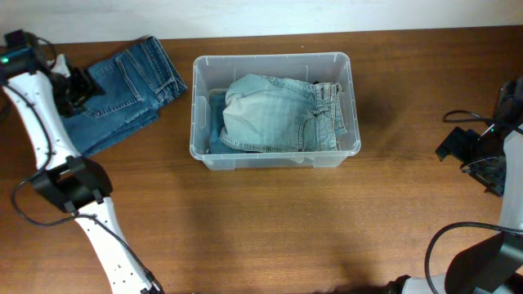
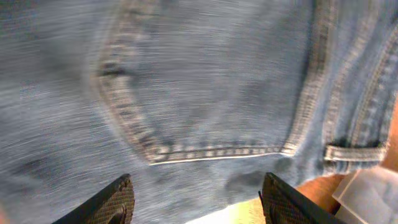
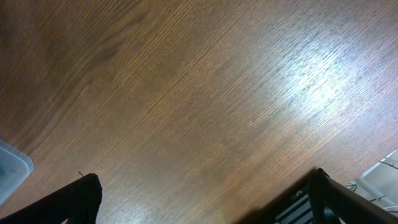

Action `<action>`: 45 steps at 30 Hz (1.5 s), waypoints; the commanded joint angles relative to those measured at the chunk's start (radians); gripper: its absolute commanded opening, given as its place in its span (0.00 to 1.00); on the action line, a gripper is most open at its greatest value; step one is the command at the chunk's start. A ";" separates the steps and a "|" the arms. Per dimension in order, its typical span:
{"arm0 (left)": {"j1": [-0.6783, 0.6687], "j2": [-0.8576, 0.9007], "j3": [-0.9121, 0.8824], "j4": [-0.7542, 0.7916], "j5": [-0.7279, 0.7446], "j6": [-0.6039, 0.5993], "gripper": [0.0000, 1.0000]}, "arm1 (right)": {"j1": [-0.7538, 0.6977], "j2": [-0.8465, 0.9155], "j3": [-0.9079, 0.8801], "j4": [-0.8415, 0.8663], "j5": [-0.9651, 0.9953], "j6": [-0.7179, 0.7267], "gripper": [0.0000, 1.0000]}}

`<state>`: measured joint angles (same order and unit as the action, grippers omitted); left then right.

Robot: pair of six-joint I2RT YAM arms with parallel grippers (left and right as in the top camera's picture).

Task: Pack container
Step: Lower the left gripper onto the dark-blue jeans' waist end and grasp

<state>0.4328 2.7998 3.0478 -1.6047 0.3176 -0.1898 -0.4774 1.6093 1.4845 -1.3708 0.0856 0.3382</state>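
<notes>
Denim is most of what my left wrist cam gets: darker jeans point(image 2: 205, 81) right under my left pincer point(image 2: 199, 202), whose fingers stand apart with nothing between them. It's blurry, so I can't tell if the tips touch the fabric. My right pincer point(image 3: 205, 193) is spread wide too, holding nothing, just bare wood surface point(image 3: 186, 93) below it. Further out, the container point(image 1: 274, 59) sits mid-surface between my two arms, with lighter folded jeans point(image 1: 278, 114) inside filling most of it. The darker pair lies just beside the container on my left, toward the back edge.
</notes>
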 commanded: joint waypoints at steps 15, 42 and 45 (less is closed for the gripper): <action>0.056 0.005 0.016 -0.048 -0.225 -0.138 0.67 | -0.001 0.000 -0.001 0.001 0.002 0.008 0.98; 0.111 0.086 0.008 0.102 -0.224 0.010 0.63 | -0.001 0.000 -0.001 0.001 0.002 0.008 0.98; 0.117 0.087 0.008 0.130 -0.169 0.048 0.63 | -0.001 0.000 -0.001 0.001 0.002 0.008 0.98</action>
<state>0.5381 2.8769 3.0474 -1.4940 0.0841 -0.2089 -0.4774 1.6093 1.4845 -1.3708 0.0856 0.3374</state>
